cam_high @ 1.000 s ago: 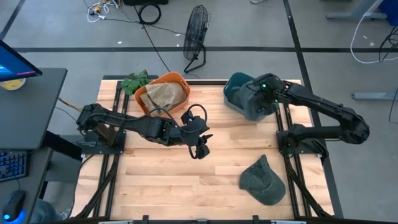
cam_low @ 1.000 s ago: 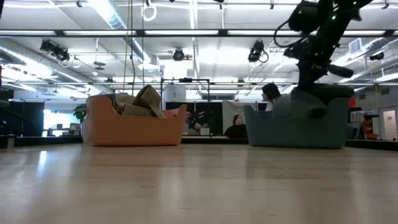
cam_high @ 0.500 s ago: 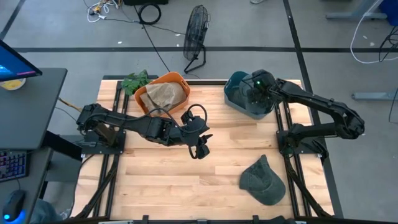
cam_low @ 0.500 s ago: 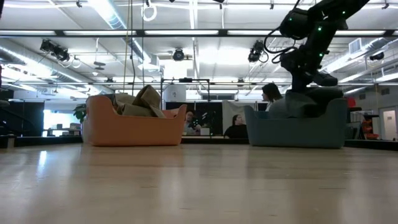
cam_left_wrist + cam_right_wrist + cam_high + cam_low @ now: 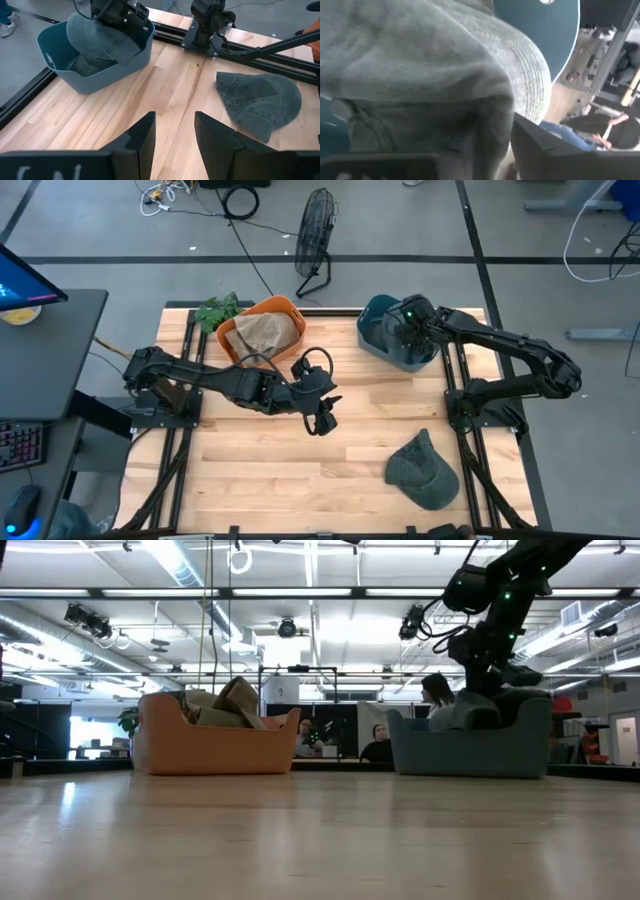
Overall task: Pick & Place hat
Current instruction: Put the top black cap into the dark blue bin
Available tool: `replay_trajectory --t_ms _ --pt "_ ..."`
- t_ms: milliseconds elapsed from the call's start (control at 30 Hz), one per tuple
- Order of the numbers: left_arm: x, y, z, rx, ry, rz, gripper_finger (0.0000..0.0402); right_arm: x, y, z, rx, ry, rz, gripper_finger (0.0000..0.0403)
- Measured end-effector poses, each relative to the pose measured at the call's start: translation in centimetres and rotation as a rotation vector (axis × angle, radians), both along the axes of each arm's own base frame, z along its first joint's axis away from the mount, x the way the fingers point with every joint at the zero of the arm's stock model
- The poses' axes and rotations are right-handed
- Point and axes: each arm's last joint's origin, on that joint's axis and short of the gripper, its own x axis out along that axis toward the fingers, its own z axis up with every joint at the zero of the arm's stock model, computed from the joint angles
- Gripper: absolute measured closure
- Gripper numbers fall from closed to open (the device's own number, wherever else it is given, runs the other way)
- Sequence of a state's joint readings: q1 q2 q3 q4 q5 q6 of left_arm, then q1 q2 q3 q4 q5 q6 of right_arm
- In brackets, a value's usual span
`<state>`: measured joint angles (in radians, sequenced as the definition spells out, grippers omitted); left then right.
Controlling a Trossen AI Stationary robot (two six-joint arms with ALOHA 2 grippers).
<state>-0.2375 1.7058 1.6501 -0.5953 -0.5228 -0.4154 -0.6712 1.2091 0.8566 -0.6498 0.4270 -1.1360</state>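
A grey-green hat [image 5: 97, 37] lies bunched in the blue bin [image 5: 368, 315] at the table's far right, its crown showing above the rim [image 5: 468, 710]. My right gripper [image 5: 492, 150] reaches down into that bin, open, with a fold of the hat between its fingers. A second grey-green hat [image 5: 422, 470] lies flat on the wood near the front right. My left gripper [image 5: 322, 425] hovers open over the table's middle, with nothing between its fingers [image 5: 175, 135]. My right gripper has a fold of the hat's crown [image 5: 490, 112] between its parted fingers [image 5: 542, 145], and the cloth lies against them. It comes from above, slanting down into the bin. The hat rests in the bin, not lifted.
An orange bin [image 5: 262, 330] with crumpled tan cloth stands at the far left, a green leafy thing [image 5: 218, 310] beside it. Bare wood [image 5: 260, 470] stretches across the near left and middle. Black rails run along both table sides.
My right gripper has gone down and slightly toward the table's far side, still over the blue bin. The hat, which was draped over the bin's right side, has sunk into the bin. The bin has slid slightly leftward.
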Motion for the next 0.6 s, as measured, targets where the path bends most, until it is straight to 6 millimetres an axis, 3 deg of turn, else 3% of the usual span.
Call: replay_trajectory --t_ms 167,333,533,600 --pt "0.0 0.0 0.0 0.0 0.0 0.0 0.0262 -0.2 0.0 0.3 -0.07 0.019 -0.076 0.0236" --pt "0.0 0.0 0.0 0.0 0.0 0.0 0.0262 -0.4 0.9 1.2 -0.133 -0.028 -0.141 0.0223" --pt "0.0 -0.1 0.0 -0.001 0.0 -0.002 0.0262 -0.8 2.0 2.0 -0.107 -0.179 -0.226 0.0222" --pt "0.0 -0.1 0.0 -0.003 0.001 -0.006 0.0262 -0.6 2.6 2.3 -0.05 -0.304 -0.273 0.0226"
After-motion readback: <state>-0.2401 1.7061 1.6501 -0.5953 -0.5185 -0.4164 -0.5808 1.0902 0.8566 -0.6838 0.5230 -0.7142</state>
